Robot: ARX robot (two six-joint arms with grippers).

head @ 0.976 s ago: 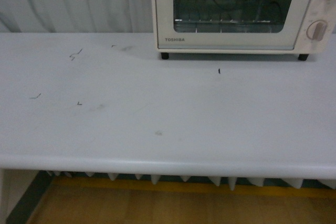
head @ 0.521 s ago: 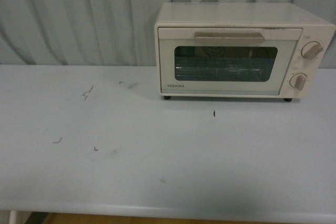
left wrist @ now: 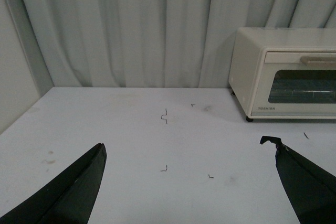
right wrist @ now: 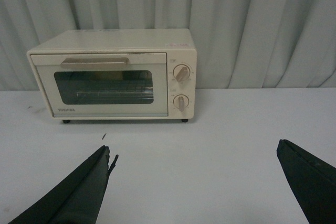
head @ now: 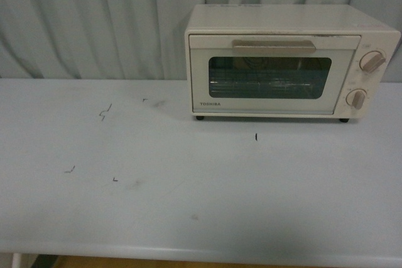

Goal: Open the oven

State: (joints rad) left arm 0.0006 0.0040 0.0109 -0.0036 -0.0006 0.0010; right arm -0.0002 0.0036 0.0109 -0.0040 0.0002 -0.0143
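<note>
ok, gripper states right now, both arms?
Left gripper: open, holding nothing.
Right gripper: open, holding nothing, facing the oven but not touching it.

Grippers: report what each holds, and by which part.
Nothing. The left gripper and right gripper are both open and empty, away from the oven; its handle is untouched.

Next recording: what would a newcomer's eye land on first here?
The cream-white oven stands at the back right of the pale table, door shut, beige handle across the door's top. Both wrist views show the left gripper and right gripper open wide and empty, short of the oven.
</note>
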